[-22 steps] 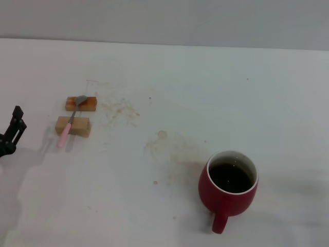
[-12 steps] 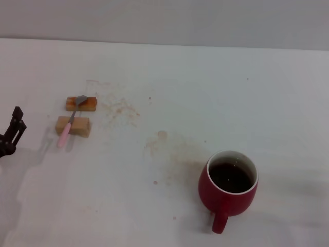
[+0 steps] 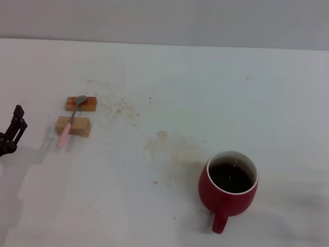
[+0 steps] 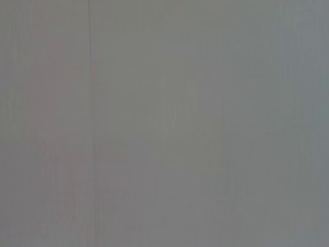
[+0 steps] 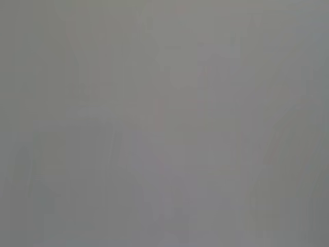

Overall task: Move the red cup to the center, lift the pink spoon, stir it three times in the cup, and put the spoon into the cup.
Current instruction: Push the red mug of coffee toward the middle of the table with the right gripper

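Observation:
The red cup stands at the near right of the white table in the head view, its handle turned toward me and dark liquid inside. The pink spoon lies across two wooden blocks at the left, its grey bowl on the orange block and its pink handle over the tan block. My left gripper hovers at the left edge, a short way left of the spoon and holding nothing. The right gripper is out of view. Both wrist views show only plain grey.
Brown stains mark the table between the blocks and the cup. A grey wall runs behind the table's far edge.
The left gripper has barely shifted at the left edge. The cup, spoon and blocks have not moved.

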